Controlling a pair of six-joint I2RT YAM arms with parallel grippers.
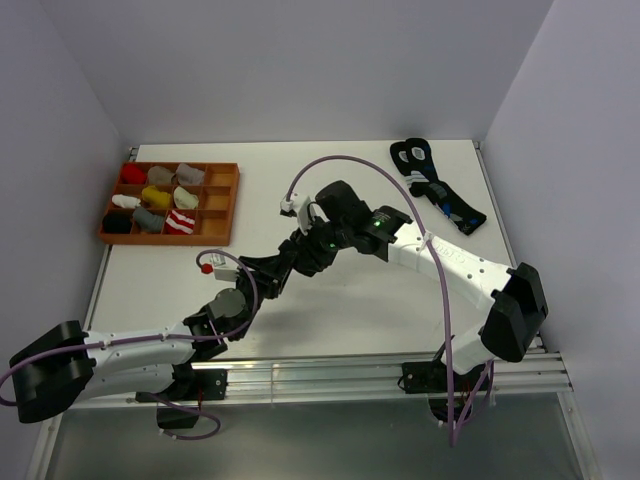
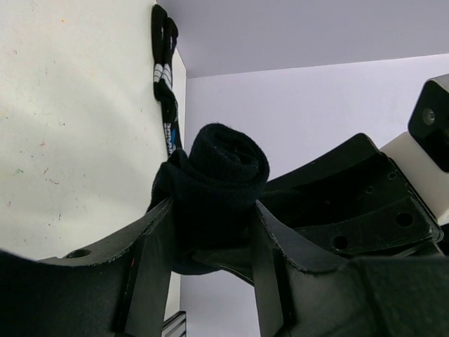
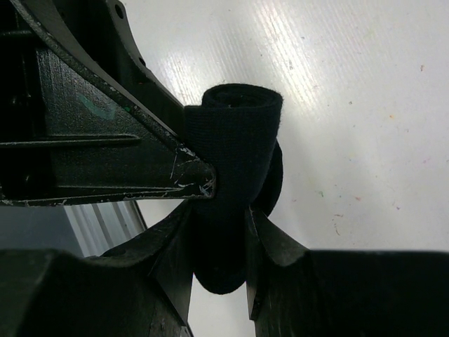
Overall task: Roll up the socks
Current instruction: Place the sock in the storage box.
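A plain black sock (image 2: 228, 165), wound into a tight roll, hangs above the white table between both grippers. My left gripper (image 2: 212, 210) is part open around the roll, with a finger on each side. My right gripper (image 3: 219, 217) is shut on the same black sock (image 3: 235, 133) from the other side, and a left finger (image 3: 105, 140) crosses beside it. In the top view the two grippers (image 1: 298, 255) meet over the middle of the table. A red-and-white striped sock (image 1: 181, 222) lies bundled in the tray.
An orange compartment tray (image 1: 225, 205) with several small sock bundles stands at the back left. Dark socks with white rings and blue marks (image 1: 435, 190) lie at the back right by the wall. A metal rail (image 1: 380, 375) runs along the near edge.
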